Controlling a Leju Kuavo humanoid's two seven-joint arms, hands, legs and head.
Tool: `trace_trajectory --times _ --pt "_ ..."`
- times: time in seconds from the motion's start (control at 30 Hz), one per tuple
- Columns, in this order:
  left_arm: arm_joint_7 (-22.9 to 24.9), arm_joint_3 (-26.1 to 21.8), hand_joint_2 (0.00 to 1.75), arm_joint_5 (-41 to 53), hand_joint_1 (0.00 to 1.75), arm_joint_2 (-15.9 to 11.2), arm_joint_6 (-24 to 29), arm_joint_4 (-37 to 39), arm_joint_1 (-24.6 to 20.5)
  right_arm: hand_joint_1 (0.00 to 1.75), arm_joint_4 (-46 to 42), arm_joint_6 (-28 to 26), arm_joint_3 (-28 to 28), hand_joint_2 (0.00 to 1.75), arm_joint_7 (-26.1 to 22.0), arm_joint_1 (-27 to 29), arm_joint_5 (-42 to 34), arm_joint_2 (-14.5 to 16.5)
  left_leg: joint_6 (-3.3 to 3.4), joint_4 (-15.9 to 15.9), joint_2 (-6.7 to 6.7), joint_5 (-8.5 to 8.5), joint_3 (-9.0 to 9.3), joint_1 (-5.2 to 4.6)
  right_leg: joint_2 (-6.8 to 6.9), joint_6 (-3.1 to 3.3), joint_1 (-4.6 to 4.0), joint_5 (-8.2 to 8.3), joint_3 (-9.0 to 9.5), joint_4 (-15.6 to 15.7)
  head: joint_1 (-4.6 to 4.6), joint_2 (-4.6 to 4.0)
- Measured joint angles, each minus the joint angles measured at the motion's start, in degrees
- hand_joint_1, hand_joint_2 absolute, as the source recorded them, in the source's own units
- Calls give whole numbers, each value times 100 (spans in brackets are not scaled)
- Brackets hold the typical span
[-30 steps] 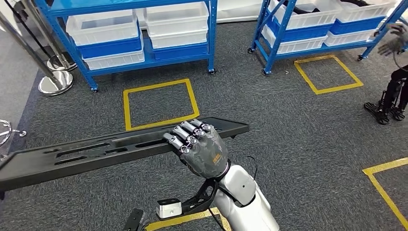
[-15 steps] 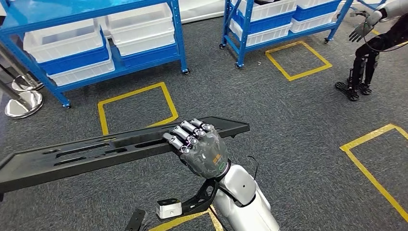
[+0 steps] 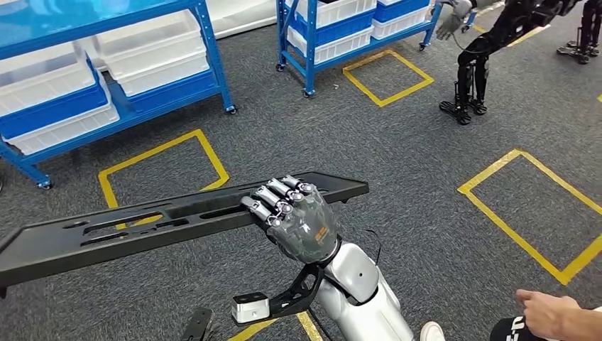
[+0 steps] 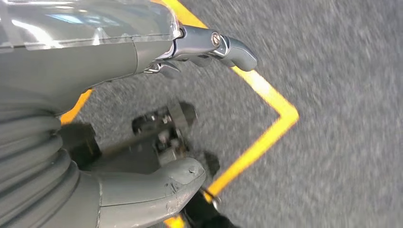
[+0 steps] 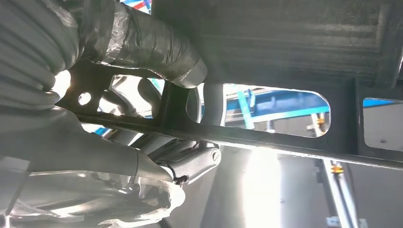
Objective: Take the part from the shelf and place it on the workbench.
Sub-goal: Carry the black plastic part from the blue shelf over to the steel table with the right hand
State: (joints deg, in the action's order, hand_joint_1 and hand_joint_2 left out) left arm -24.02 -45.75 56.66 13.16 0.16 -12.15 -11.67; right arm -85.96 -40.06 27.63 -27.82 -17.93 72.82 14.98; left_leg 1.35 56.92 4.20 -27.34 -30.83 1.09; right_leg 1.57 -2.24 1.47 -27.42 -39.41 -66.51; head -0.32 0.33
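Black part (image 3: 142, 227), right hand (image 3: 298, 224) fingers wrapped around

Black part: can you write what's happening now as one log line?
right hand: holds black part | left hand: holds nothing | workbench: unseen | place: pending

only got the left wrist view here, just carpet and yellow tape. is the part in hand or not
Observer: Yes, the right hand grips the long black part, carried level above the floor.
Operator: fingers actually wrapped round it
Observer: The right wrist view shows the fingers over one bar of the part, thumb under it.
Operator: anything nearby
Observer: A person's hand reaches in low on the robot's right; another robot stands ahead by the blue shelves.
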Motion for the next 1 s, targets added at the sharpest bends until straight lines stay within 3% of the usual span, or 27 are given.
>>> trace_trajectory --times 0.07,0.1,0.17,0.2,0.27,0.33,0.4,0.43,0.47,0.53,0.57,0.63,0.67,0.7,0.77,0.83,0.9,0.93,0.97,1.0 --pt "0 0 175 1 0 1 -3 0 -19 175 5 0 10 175 10 -21 1 0 -93 103 96 -85 -13 -14 163 41 -17 171 283 547 -1 0" --pt "1 0 175 2 0 0 -3 0 -26 175 11 0 19 175 21 -31 1 0 -132 131 135 -113 -15 -26 185 89 -39 157 308 615 -2 0" --pt "2 1 175 6 0 3 -5 0 -34 175 25 1 40 175 52 -45 1 -1 -185 134 208 -135 2 -23 60 190 -55 162 283 594 -3 0" --pt "2 3 175 13 0 6 -7 0 -39 175 32 1 54 175 70 -52 3 -2 -210 158 169 -175 4 -7 4 226 -51 170 278 604 -3 0" --pt "2 8 175 26 0 12 -10 0 -44 175 44 2 88 175 117 -80 9 -3 -243 457 -69 -414 -115 19 -108 294 -34 194 278 629 -3 0" --pt "2 9 175 30 0 12 -8 0 -30 175 63 2 130 175 169 -105 14 -5 -243 1195 -314 -798 -450 22 -225 335 -45 204 274 634 -4 0" --pt "2 9 175 26 0 12 -3 0 -3 175 84 2 168 175 211 -110 15 -16 -222 1821 -371 -971 -767 15 -373 351 -74 208 272 628 -4 0" --pt "2 9 175 22 0 12 -1 0 5 175 91 2 183 175 233 -110 15 -26 -199 1847 -382 -890 -802 12 -454 353 -88 209 274 623 -3 0" --pt "2 9 175 17 0 12 1 0 8 175 95 2 196 175 254 -112 13 -36 -167 1619 -409 -698 -719 10 -536 353 -97 210 281 618 -3 0" --pt "2 9 175 3 0 11 4 0 6 175 96 2 222 175 289 -122 5 -48 -91 826 -630 -261 -385 8 -687 344 -109 214 294 611 -2 0" --pt "1 9 175 -3 0 10 5 0 7 175 96 2 236 175 300 -131 1 -51 -63 494 -761 -134 -249 8 -755 329 -107 222 287 607 -3 0" --pt "2 9 175 -6 0 10 7 0 10 175 93 2 255 175 314 -146 -4 -58 -41 253 -895 -98 -149 -8 -873 264 -79 260 246 619 -3 0" --pt "2 9 175 -6 0 13 8 0 13 175 91 2 261 175 319 -149 -6 -66 -34 216 -845 -81 -135 -18 -941 219 -62 289 230 642 -3 0" --pt "3 9 175 -5 0 17 8 0 11 175 88 1 262 175 325 -149 -7 -75 -18 177 -775 -49 -113 -12 -917 184 -57 301 220 652 -2 0" --pt "2 8 175 -8 0 31 9 0 11 175 83 0 265 175 334 -166 -12 -100 36 67 -627 23 -71 0 -613 138 -87 180 134 497 2 0" --pt "2 7 175 -10 0 38 11 0 26 175 79 0 272 175 342 -190 -23 -117 75 19 -468 51 -59 -11 -268 120 -105 -164 -143 -83 5 0" --pt "8 6 175 -5 0 34 11 0 45 175 81 0 275 175 351 -193 -33 -138 89 23 -291 45 -68 -26 -204 95 -83 -412 -436 -720 5 0" --pt "13 6 175 -1 0 32 9 0 50 175 84 0 276 175 357 -190 -36 -154 87 24 -206 40 -69 -30 -191 85 -72 -395 -461 -805 4 0" --pt "16 7 175 5 0 32 8 0 49 175 87 0 277 175 363 -189 -36 -170 82 27 -128 34 -68 -32 -166 80 -64 -281 -371 -668 4 0" --pt "19 8 175 11 0 32 5 0 48 175 88 0 278 175 370 -190 -35 -181 70 34 -61 23 -63 -32 -101 84 -63 -108 -173 -336 5 0"
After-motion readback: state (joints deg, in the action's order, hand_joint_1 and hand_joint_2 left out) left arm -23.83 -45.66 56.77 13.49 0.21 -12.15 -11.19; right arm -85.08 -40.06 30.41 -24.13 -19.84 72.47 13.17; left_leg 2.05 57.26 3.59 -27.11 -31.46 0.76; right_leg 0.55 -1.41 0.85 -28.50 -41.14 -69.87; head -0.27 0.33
